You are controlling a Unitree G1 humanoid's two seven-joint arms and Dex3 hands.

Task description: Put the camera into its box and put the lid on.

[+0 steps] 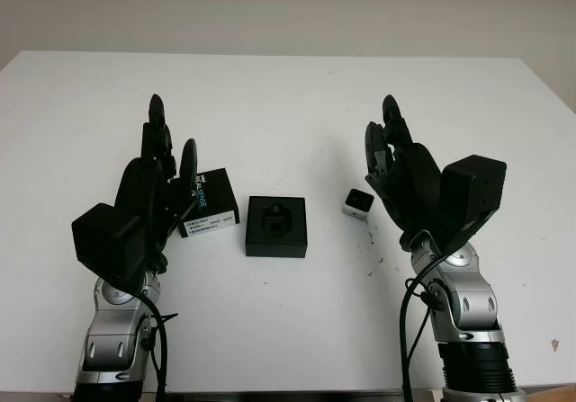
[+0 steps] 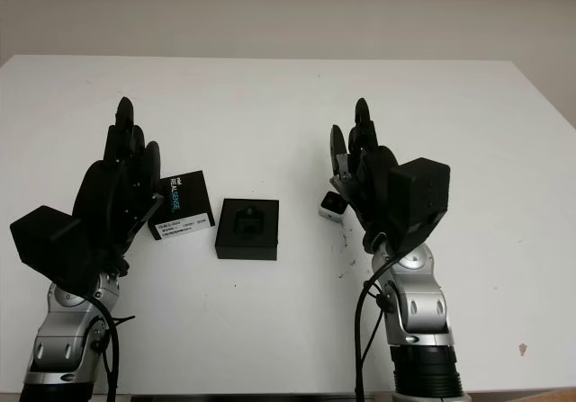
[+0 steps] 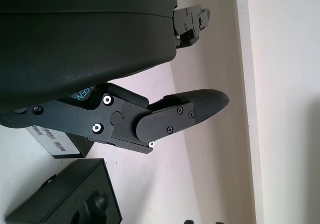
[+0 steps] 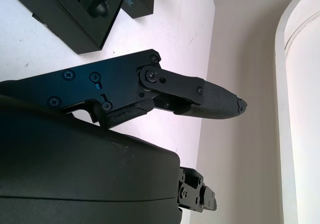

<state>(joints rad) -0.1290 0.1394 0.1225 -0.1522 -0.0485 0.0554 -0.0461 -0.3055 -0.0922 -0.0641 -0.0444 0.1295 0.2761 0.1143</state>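
Left eye view, figure legend: a white table (image 1: 288, 96) carries three task items. The landmark is the open black box (image 1: 276, 227), lying near the table's middle with its dark moulded insert facing up and nothing seated in it. The lid (image 1: 205, 203), black with white lettering and a white label strip, lies flat just beside the box on its left side and slightly farther from the robot; a narrow strip of table separates the two. The camera (image 1: 359, 202), a small silver-and-black cube, sits on the table to the right of the box, apart from it and outside it.

The left hand (image 1: 155, 182) is raised above the table left of the box, its palm close over the lid's near left corner; its fingers are extended upward, uncurled, and it holds nothing. The right hand (image 1: 396, 173) is raised right of the box, just beside the camera on the camera's far side from the box; it does not touch the camera. Its fingers are likewise extended and empty.

In the left wrist view, a straightened fingertip (image 3: 200, 103) shows against the wall beyond the table's edge, with the box and lid below the hand's shell.
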